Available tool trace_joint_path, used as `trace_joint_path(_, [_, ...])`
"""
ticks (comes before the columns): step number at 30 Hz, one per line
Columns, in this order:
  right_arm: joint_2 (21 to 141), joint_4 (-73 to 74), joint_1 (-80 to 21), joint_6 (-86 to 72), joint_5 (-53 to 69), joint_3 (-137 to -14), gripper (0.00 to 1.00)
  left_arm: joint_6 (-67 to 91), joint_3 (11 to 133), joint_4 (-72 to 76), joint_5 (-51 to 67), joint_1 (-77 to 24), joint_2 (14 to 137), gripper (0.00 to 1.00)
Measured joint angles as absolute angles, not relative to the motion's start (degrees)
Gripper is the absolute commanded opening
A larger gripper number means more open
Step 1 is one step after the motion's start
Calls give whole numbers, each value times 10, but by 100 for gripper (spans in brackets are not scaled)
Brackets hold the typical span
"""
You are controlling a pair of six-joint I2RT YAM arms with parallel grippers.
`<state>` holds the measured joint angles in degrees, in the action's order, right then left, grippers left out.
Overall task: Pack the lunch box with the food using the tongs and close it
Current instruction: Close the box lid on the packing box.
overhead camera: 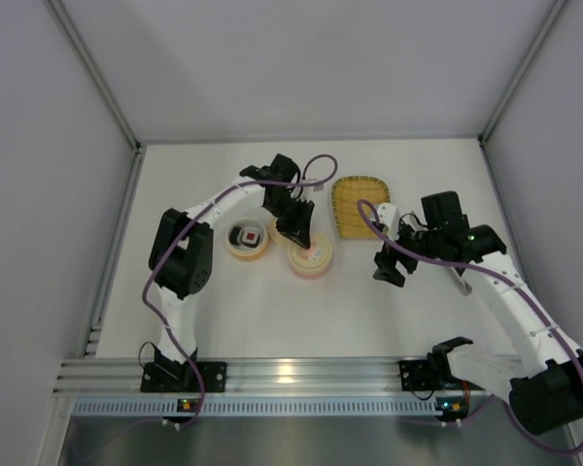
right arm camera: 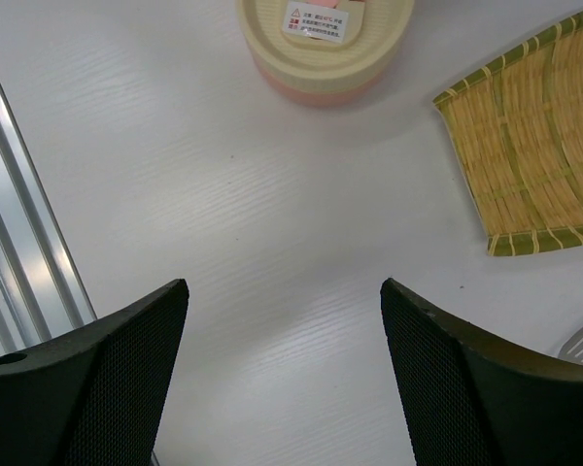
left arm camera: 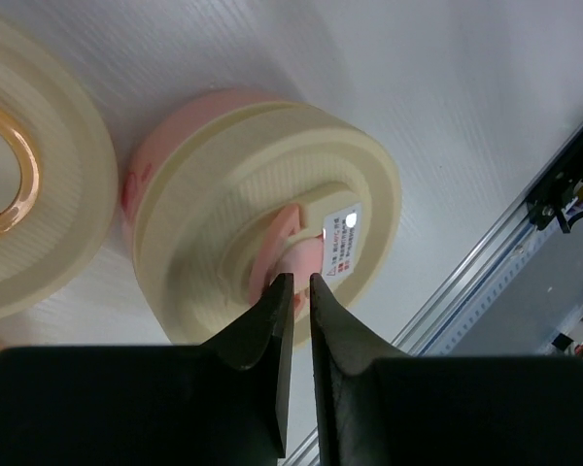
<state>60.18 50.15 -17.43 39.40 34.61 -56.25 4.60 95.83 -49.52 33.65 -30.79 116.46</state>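
The lunch box shows as round tiers. A pink tier with a cream lid sits mid-table. My left gripper is right above it, jaws pinched shut on the lid's pink handle. To its left an open orange-rimmed tier holds a black-and-white sushi roll with a red centre. My right gripper hangs open over bare table, holding nothing. A slim grey strip, likely the tongs, lies mostly hidden under the right arm. A black piece of food lies beside the sushi roll.
A woven yellow tray lies at the back right with nothing in it. A second cream lid with a copper-coloured handle sits close beside the pink tier. The metal rail runs along the near edge.
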Motion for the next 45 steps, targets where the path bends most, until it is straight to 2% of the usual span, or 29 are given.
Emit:
trace_joint_path(10, [594,502,-174,394,346,-562,79,48,956,-490,334,-306,1179,17])
trace_joint_path(12, [592,502,-174,394,346,-562,79,47,956,-490,333,-306,1178,22])
trace_joint_path(13, [592,502,-174,394,346,-562,79,46,956,-490,333,-306,1176,26])
trace_joint_path(14, [591,502,-174,394,346,-562,80,44,956,-490,331,-306,1175,35])
trace_joint_path(17, [583,502,-174,393,346,-562,80,37,956,-488,315,-309,1162,44])
trace_joint_path(21, [570,502,-174,388,346,-562,81,25,978,-490,273,-314,1145,48])
trace_joint_path(32, [556,502,-129,362,376,-562,82,-9,1006,-493,123,-402,1120,49])
trace_joint_path(45, [551,505,-114,360,396,-562,83,2,1011,-479,66,-427,1190,50])
